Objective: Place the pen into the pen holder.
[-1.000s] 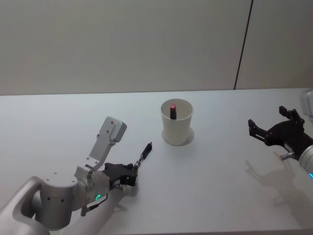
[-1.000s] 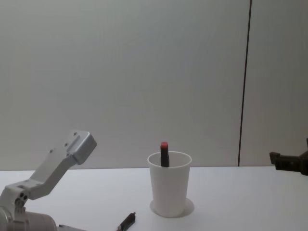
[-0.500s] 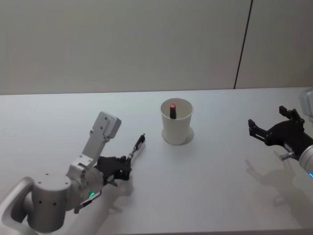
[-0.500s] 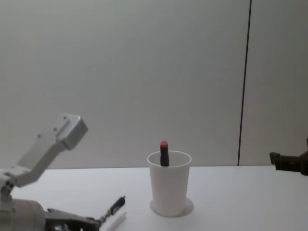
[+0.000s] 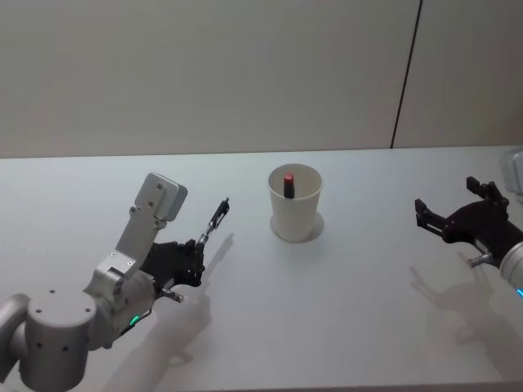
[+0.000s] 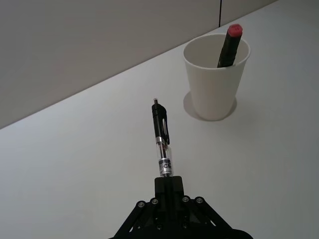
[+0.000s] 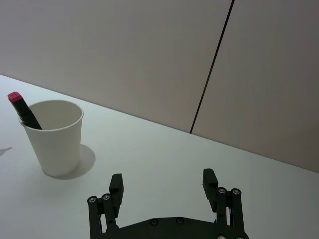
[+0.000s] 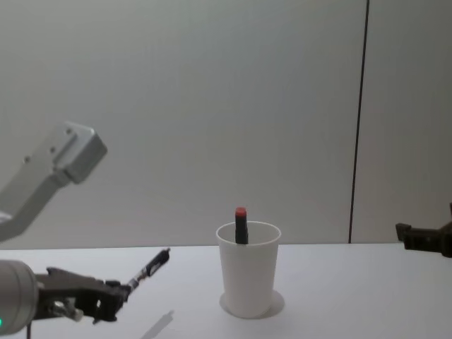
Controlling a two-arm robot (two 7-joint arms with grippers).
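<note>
The pen is in the air above the white counter, to the left of the pen holder and well apart from it. It is tilted, with its black clip end raised and aimed toward the pen holder's side. The left gripper pinches the pen's clear barrel end between its 2 fingers, which are pressed tight on it, on the side of the pen away from the pen holder. The pen holder stands upright on the counter with 1 red-capped black marker leaning inside it, its cap poking above the rolled rim. The right gripper hangs well to the right of the pen holder, above the counter, with its 2 fingers spread wide and nothing between them.
</note>
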